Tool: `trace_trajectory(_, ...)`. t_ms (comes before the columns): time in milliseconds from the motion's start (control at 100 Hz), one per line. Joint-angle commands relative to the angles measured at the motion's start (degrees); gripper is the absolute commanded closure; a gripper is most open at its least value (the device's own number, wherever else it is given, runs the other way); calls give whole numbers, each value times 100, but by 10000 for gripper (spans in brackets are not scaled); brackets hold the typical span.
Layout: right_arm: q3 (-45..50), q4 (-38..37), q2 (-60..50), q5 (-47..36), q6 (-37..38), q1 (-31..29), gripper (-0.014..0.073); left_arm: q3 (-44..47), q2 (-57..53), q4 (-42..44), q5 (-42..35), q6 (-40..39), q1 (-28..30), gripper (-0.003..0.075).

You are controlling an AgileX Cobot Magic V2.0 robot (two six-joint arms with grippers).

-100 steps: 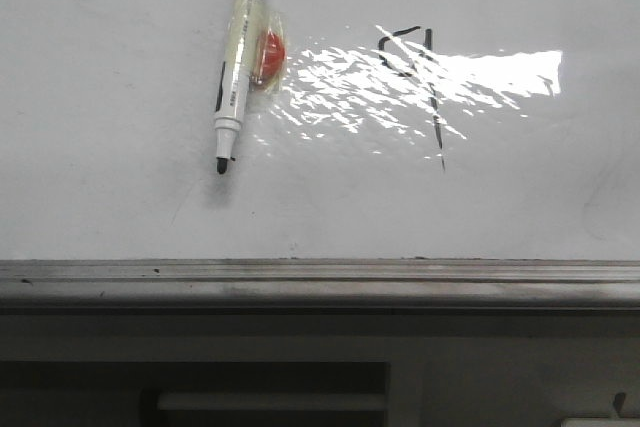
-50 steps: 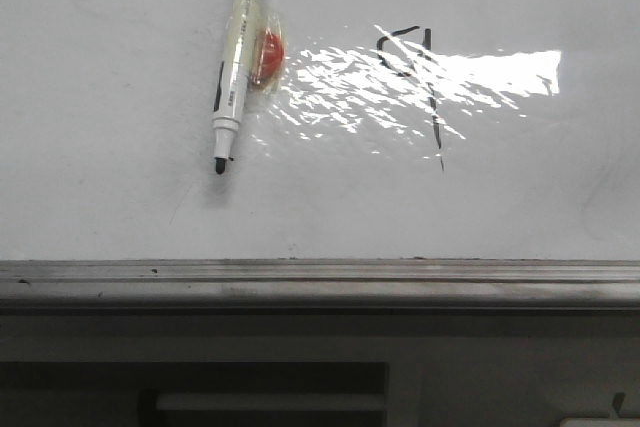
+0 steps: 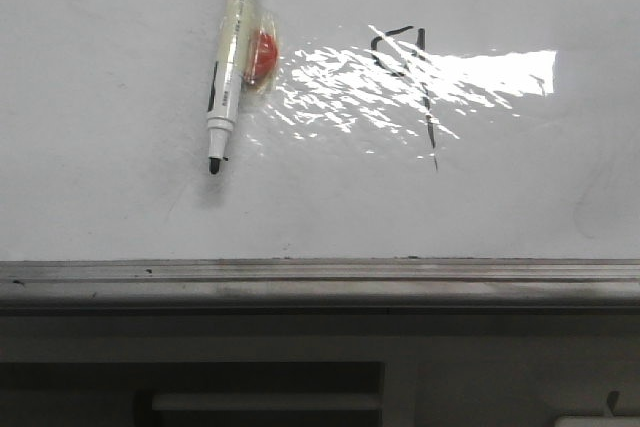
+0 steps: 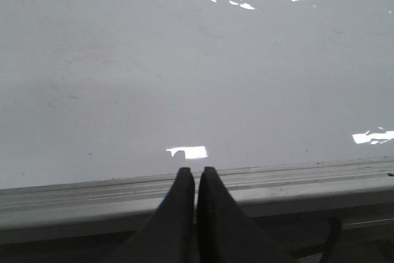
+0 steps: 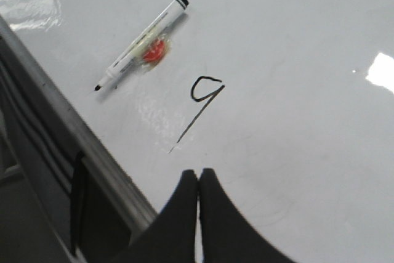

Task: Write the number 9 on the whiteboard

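The number 9 (image 3: 410,77) stands in thin black strokes on the whiteboard (image 3: 100,167), partly under a bright glare patch. It also shows in the right wrist view (image 5: 200,100). A white marker (image 3: 230,57) with a black tip and a red lump taped to its side lies loose on the board left of the 9; it shows in the right wrist view too (image 5: 138,44). My right gripper (image 5: 198,173) is shut and empty, over the board near the 9's tail. My left gripper (image 4: 196,172) is shut and empty, above the board's grey bottom rail (image 4: 295,183). Neither gripper shows in the front view.
The grey metal bottom rail (image 3: 320,282) runs across the front view below the board, with a dark shelf opening (image 3: 260,392) under it. The rail also shows in the right wrist view (image 5: 74,133). Faint grey smudges mark the board at the right (image 3: 600,187).
The whole front view has shifted slightly: marker, 9 and glare sit a little further left. The marker lies the same relative to the 9.
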Motion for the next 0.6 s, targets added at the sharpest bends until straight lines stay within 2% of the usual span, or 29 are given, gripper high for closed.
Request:
trace_trajectory(0, 199, 353, 71, -1437, -132, -1018, 654, 109, -158, -120, -188, -45, 12, 741)
trace_trajectory(120, 802, 1772, 71, -2857, -1018, -2656, 654, 109, -158, -120, -188, -45, 12, 741)
trace_trajectory(190, 1170, 1929, 71, -3673, -1123, -3263, 654, 109, -158, -120, -188, -45, 12, 741)
trace_trajectory(240, 1438, 2038, 61, -3949, -1123, -3607, 654, 109, -158, -120, -188, -45, 12, 741)
trace_trajectory(340, 1936, 2201, -19, -4002, -1111, -4049, 654, 109, -158, -120, -188, -45, 12, 741)
trace_trajectory(440, 2474, 2451, -283, -4024, -1092, -4207, 654, 109, -158, -120, -188, -45, 12, 741)
trace_trajectory(490, 2413, 2465, -522, -3339, -1092, -4220, 654, 109, -158, -120, -188, -45, 12, 741)
trace_trajectory(590, 2445, 2465, -942, -2748, -1092, -4259, 654, 109, -158, -120, -188, -45, 12, 741)
